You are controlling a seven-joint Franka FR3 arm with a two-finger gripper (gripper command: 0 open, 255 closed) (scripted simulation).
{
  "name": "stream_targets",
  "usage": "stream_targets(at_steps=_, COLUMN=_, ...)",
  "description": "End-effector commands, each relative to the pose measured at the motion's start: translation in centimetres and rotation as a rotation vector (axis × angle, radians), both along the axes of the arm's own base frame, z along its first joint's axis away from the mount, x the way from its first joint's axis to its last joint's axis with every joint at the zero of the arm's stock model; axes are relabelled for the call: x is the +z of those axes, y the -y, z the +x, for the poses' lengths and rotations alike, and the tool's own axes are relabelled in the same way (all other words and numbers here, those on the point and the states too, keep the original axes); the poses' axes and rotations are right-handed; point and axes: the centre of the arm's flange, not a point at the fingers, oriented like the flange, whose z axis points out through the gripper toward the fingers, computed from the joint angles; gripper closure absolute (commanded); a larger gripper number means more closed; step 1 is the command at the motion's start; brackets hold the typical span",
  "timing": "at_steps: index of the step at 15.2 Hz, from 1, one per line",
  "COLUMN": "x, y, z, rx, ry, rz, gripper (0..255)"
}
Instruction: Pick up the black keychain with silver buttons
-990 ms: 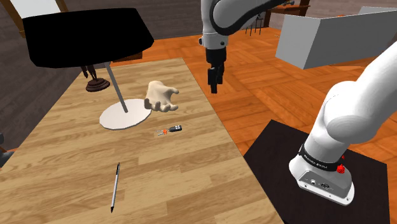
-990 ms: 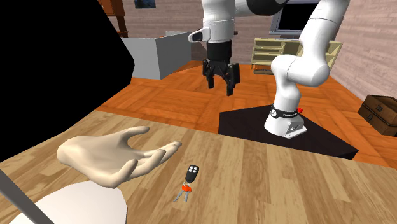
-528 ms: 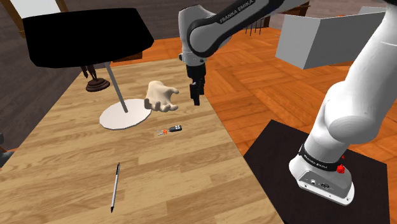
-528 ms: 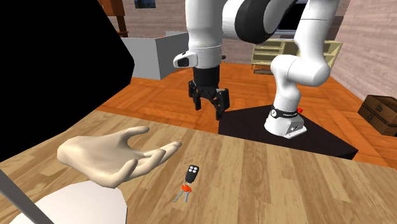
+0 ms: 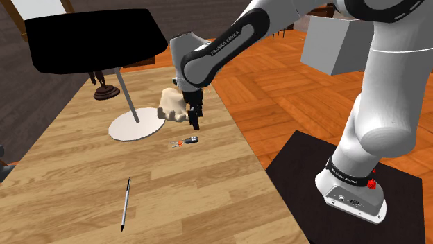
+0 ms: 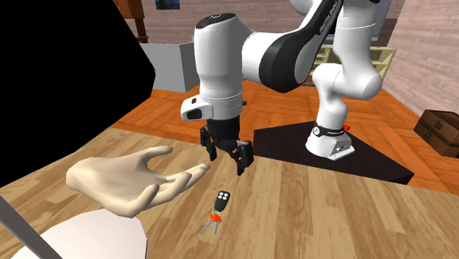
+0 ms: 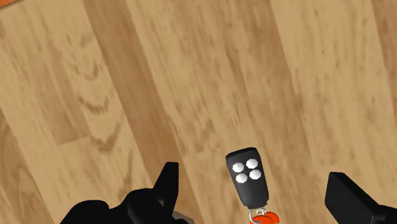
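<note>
We see the gripper (image 6: pixel 228 160) hanging above the wooden table (image 5: pixel 62 173), its two black fingers spread wide with nothing clasped between them. The black keychain (image 7: pixel 246 177) lies flat on the table under the gripper. Looking along the tool, the keychain sits in the gap between the two fingers, roughly midway and touching neither. Its four silver buttons face up towards the hand. A red tag (image 7: pixel 264 217) hangs at the end of the fob closer to the palm. In the second exterior view there appear to be small keys (image 6: pixel 208 228) trailing beyond that tag, though they are too small for us to be sure.

Just beside the gripper, on the side away from the arm's stand (image 5: pixel 350 197), rests a pale mannequin hand (image 6: pixel 125 184). Its fingertips point towards the tool and stop near the fob, apart from it. Past the mannequin hand from the gripper stands a lamp, with a round white base (image 5: pixel 135 128) and a black shade (image 5: pixel 90 38). A pen (image 5: pixel 125 203) lies on the table well apart from the gripper and from the keychain.
</note>
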Motion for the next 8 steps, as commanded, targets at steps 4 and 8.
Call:
stream_targets(at_steps=4, x=-3.7, y=-4.6, z=2.9, rx=0.093, ry=0.012, rz=-0.009, gripper=0)
stream_targets(at_steps=8, x=-5.8, y=-5.8, z=3.7, rx=0.117, ry=0.015, rz=-0.012, gripper=0)
